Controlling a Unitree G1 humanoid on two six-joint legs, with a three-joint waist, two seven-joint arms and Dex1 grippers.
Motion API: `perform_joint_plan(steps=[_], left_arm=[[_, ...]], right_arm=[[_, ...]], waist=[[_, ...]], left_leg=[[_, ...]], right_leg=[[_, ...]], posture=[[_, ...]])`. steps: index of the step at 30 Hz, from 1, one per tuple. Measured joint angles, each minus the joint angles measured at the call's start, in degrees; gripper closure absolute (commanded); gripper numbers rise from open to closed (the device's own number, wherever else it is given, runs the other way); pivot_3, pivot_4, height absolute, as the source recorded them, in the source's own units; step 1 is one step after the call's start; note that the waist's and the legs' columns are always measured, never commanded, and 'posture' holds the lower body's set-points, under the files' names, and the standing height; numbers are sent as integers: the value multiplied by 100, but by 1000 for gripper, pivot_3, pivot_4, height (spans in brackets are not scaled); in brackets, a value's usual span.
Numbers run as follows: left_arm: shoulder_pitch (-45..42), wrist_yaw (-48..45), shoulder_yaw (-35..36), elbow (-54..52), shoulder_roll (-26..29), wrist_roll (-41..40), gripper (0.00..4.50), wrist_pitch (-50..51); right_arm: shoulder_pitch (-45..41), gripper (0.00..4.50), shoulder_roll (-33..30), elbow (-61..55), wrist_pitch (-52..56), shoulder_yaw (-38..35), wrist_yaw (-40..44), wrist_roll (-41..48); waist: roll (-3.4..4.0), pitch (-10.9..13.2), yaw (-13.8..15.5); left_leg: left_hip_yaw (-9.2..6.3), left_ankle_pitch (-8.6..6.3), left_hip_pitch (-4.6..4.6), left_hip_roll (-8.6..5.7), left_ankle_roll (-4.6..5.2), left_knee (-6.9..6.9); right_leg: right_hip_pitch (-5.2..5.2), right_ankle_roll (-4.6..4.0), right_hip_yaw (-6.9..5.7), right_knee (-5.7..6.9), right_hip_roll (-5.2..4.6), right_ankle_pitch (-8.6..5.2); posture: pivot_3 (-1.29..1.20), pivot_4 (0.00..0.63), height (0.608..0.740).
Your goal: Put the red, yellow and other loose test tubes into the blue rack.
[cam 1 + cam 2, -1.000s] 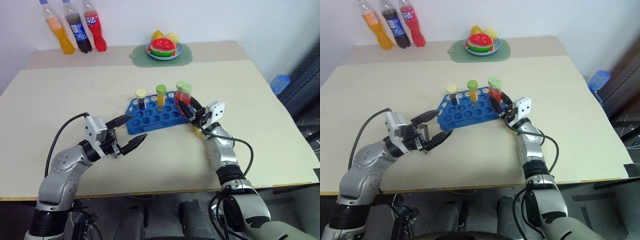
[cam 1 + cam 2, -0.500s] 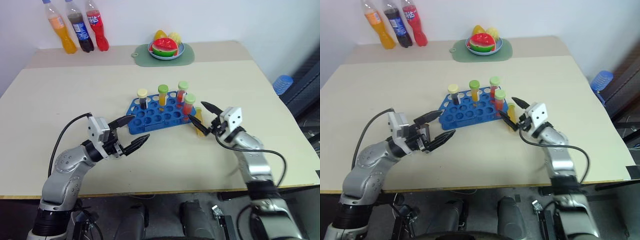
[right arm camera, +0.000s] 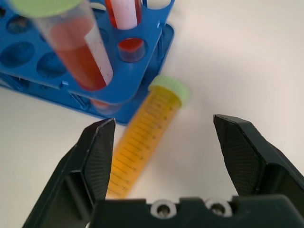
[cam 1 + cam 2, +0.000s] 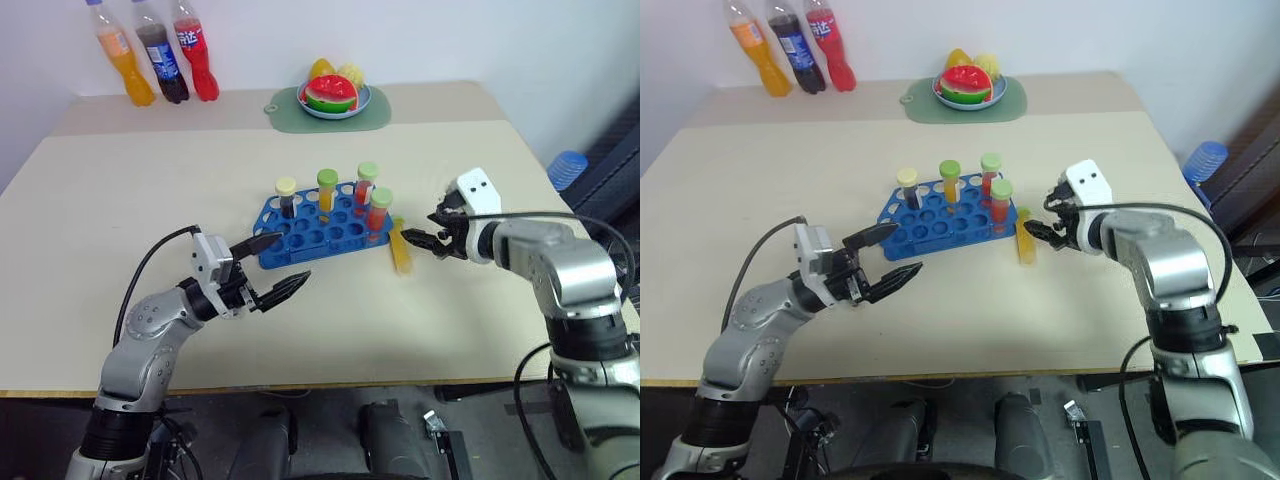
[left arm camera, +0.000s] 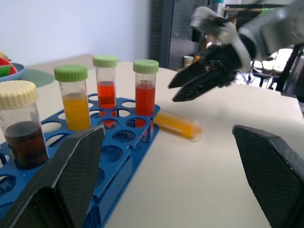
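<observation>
Over the table (image 4: 120, 190), both pincers gape empty, right pincer (image 4: 428, 231) near the yellow tube (image 4: 402, 249).

Bright even light, soft shadows, near tubes blurred

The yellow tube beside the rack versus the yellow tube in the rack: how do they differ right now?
The loose yellow tube lies flat on the table, just off the blue rack on its right end; the racked yellow tube stands upright in a hole in the second row from the back. The loose one sits directly before the right gripper, whose fingers are open; the racked one has no gripper near. Both hold yellow-orange liquid under green caps.
</observation>
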Motion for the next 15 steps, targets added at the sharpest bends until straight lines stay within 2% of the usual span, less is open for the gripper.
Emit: perform_joint_plan(steps=[5, 11, 14, 15], left_arm=[[181, 13, -23, -18, -49, 7, 0, -42], [386, 134, -16, -199, -53, 7, 0, -45], [444, 215, -16, -278, -54, 7, 0, -45], [461, 230, -16, -294, -54, 7, 0, -45]], right_arm=[[-801, 897, 129, 924, 958, 157, 106, 257], [-1055, 897, 112, 1614, 776, 937, 305, 174], [-1048, 1722, 18, 1732, 259, 1336, 460, -33], [-1025, 2220, -51, 1757, 4, 1485, 536, -129]], waist=[[0, 0, 65], [0, 0, 87], [-4, -3, 76], [-4, -3, 69]], left_leg=[[3, 0, -5, -1, 0, 2], [5, 0, -18, -5, 0, 11], [8, 0, -19, -5, 0, 12], [10, 0, -17, -5, 0, 13]], right_leg=[[-6, 0, -1, 0, -2, 0], [-13, 2, -4, 1, -5, 1], [-14, 2, -6, 2, -4, 1], [-13, 2, -6, 2, -4, 1]], posture=[[0, 150, 740], [0, 150, 740], [0, 150, 740], [0, 150, 740]])
